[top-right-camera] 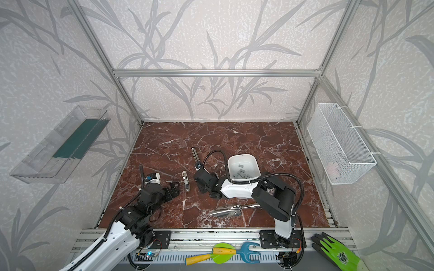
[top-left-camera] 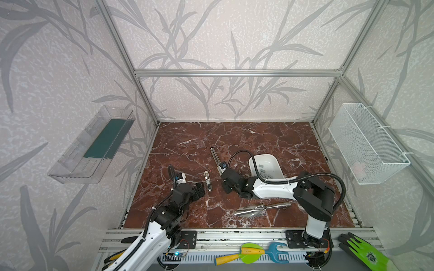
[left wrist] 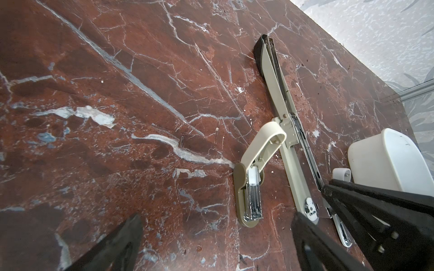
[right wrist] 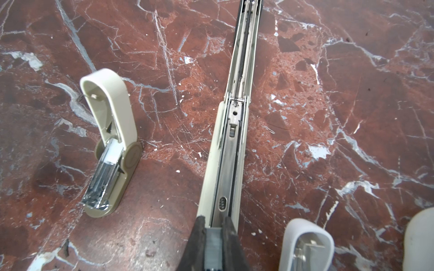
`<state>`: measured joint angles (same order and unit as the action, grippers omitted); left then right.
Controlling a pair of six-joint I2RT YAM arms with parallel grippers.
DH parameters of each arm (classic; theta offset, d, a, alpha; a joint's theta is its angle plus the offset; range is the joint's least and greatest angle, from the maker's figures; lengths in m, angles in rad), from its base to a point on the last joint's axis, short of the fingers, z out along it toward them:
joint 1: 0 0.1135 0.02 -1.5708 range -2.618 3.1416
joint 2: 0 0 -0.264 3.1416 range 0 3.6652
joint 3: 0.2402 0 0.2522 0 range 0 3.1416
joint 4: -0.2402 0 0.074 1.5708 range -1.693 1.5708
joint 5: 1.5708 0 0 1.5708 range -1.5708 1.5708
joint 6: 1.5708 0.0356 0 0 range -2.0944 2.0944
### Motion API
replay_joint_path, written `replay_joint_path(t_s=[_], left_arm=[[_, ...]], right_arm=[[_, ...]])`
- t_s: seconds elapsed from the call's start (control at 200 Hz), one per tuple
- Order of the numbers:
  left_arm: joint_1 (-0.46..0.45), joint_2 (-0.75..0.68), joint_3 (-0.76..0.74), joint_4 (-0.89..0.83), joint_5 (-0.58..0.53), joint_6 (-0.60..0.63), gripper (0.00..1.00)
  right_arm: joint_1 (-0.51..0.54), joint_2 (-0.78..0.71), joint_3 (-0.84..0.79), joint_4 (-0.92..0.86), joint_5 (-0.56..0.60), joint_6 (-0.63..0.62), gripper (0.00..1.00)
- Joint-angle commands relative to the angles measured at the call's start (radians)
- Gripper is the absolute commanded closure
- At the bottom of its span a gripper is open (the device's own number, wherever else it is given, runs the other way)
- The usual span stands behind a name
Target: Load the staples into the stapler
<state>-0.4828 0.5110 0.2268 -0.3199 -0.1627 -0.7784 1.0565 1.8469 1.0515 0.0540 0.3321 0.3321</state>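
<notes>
One small grey metal staple strip (right wrist: 212,246), clenched between my right gripper's (right wrist: 213,219) black fingers (right wrist: 198,234), points lengthwise along the opened long beige stapler's (right wrist: 225,164) channel; left gripper (left wrist: 217,217) gapes near stapler.

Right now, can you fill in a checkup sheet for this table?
Surface: red marble table.
Job's things: long stapler lies open; staples sit in white bowl.
Clutter: small stapler, open; shiny metal tool near the front.
Grippers: left gripper open beside small stapler; right gripper shut on staple strip at long stapler's end.
Cables: black hoses loop over both arms.
Surroundings: clear tray, mesh basket on walls; glove, toy tools on front rail.
</notes>
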Motion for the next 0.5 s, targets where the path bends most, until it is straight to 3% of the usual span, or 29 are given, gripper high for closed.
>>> replay_joint_path(t_s=[0.0, 0.495], left_arm=[[0.003, -0.007, 0.011, 0.01, -0.015, -0.004, 0.01], [0.003, -0.006, 0.011, 0.01, -0.015, -0.004, 0.01]], right_arm=[[-0.002, -0.028, -0.003, 0.006, 0.014, -0.006, 0.94], [-0.002, -0.028, -0.007, 0.02, 0.026, -0.016, 0.94]])
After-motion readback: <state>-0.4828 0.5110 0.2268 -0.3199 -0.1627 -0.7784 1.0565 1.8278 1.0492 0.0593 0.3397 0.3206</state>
